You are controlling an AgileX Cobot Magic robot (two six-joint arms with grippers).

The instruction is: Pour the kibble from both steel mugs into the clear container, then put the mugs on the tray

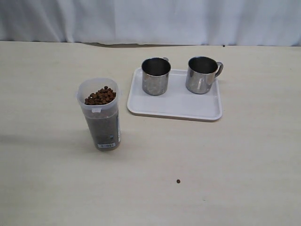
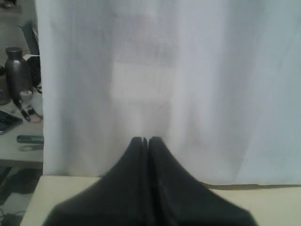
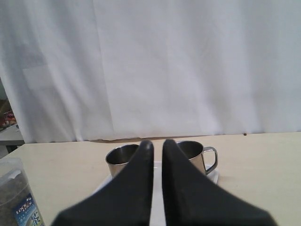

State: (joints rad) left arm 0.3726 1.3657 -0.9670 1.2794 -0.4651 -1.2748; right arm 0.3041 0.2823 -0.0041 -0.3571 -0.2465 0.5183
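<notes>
Two steel mugs stand upright on the white tray (image 1: 178, 106): one at its left (image 1: 155, 76), one at its right (image 1: 202, 74) with its handle turned right. Both look empty. The clear container (image 1: 99, 114) stands on the table left of the tray, full of brown kibble (image 1: 100, 95). Neither gripper shows in the exterior view. In the left wrist view my left gripper (image 2: 147, 140) is shut, empty, facing the white curtain. In the right wrist view my right gripper (image 3: 157, 144) is shut with a thin slit, empty, pointing at the mugs (image 3: 121, 159) (image 3: 196, 154) from a distance.
One stray kibble pellet (image 1: 178, 181) lies on the table in front of the tray. A white curtain (image 1: 150, 21) closes the far side of the table. The left wrist view shows a side desk with a dark bottle (image 2: 17, 70) beyond the table edge.
</notes>
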